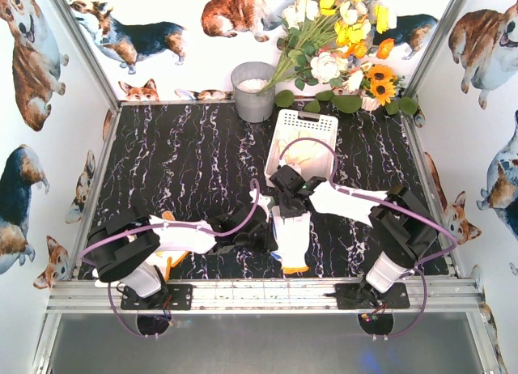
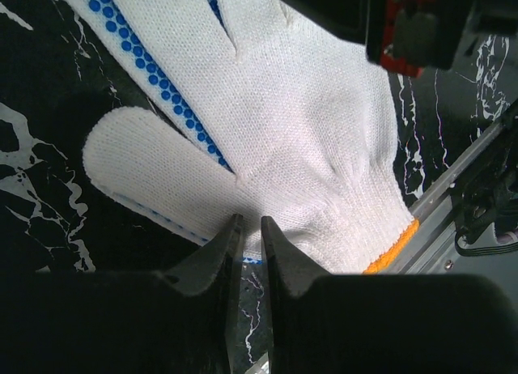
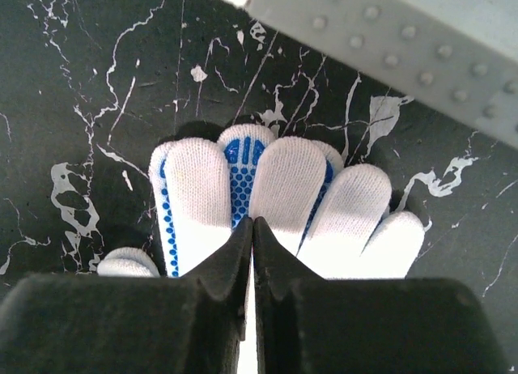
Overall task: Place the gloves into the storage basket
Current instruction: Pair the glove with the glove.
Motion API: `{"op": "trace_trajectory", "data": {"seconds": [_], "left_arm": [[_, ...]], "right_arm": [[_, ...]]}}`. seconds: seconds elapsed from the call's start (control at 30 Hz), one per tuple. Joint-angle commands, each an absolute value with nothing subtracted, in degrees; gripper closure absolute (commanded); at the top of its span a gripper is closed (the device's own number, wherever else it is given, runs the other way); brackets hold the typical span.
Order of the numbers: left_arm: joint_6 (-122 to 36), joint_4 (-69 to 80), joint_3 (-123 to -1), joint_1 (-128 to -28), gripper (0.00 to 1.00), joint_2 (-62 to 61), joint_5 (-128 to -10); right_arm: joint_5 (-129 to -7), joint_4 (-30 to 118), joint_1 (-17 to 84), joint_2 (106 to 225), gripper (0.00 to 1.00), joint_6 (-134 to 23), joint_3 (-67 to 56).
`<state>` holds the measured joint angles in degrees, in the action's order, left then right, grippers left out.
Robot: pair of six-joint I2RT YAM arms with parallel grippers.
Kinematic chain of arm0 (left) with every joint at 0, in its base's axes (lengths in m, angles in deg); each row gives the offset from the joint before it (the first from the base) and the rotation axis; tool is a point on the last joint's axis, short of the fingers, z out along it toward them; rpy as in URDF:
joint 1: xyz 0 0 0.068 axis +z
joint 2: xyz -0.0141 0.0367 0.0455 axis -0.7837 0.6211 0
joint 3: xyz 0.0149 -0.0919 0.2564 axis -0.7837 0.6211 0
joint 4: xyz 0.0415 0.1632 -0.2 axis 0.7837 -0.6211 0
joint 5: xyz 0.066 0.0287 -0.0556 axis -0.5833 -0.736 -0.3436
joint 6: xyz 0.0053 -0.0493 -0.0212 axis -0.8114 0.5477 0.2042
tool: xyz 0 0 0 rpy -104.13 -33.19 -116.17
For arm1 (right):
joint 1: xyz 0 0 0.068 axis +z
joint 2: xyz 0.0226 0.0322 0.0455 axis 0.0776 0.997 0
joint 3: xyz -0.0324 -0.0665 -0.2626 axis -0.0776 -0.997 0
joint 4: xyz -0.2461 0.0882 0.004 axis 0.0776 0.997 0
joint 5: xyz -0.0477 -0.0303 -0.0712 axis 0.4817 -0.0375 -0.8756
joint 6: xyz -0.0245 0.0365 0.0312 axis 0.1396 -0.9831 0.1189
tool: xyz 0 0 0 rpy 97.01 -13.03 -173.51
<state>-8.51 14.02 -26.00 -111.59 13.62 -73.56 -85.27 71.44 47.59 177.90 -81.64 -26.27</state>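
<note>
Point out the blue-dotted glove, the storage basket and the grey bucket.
blue-dotted glove (image 1: 292, 240): top view, on its white knit middle.
storage basket (image 1: 307, 117): top view, on its far rim.
grey bucket (image 1: 253, 104): top view, on its front wall.

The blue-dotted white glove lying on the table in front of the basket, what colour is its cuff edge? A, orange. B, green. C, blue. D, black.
A: the left wrist view shows an orange band along the cuff edge of the glove.

1. Readable text, labels, brands, numbers or signs: none in any view.
2. Dotted glove (image 2: 307, 131): blue dots form a plain pattern, not characters.
3. Storage basket (image 1: 308, 119): no readable marking.
</note>
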Motion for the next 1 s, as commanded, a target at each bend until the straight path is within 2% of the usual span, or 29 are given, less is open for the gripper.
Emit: {"op": "trace_trajectory", "data": {"seconds": [0.0, 0.3, 0.73, 0.97], "left_arm": [[-9.12, 12.62, -24.79, -111.19, 0.91, 14.67, -73.16], [-8.46, 11.49, -24.05, -111.20, 0.92, 14.08, -73.45], [-7.88, 11.61, -22.36, -111.29, 0.92, 11.15, -73.66], [-7.93, 12.73, -21.62, -111.26, 0.82, 6.62, -74.37]], "right_arm": [[-88.24, 71.35, 48.63, 174.55, 1.00, -81.62, -24.16], [-86.53, 66.80, 48.84, 169.10, 1.00, -82.98, -27.89], [-83.56, 64.71, 48.84, 177.64, 1.00, -83.10, -26.20], [-82.40, 64.40, 48.75, 174.07, 0.74, -83.00, -26.53]]}}
